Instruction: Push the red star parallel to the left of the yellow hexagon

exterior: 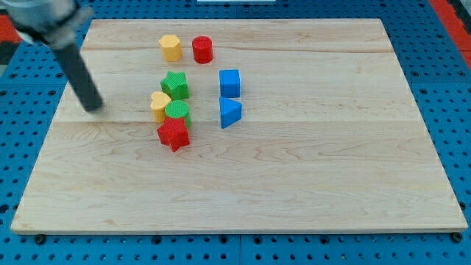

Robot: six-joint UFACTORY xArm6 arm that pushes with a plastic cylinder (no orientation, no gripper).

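The red star (174,135) lies on the wooden board, left of centre, touching the green round block (177,112) above it. The yellow hexagon (170,47) sits near the view's top, left of the red cylinder (202,49). My tip (94,109) moves just over the board at the view's left, well left of the red star and slightly above it, touching no block.
A green star (175,85) and a yellow heart (159,105) stand between the hexagon and the red star. A blue cube (229,82) and a blue triangle (230,112) lie to the right. The board's left edge (45,140) is near my tip.
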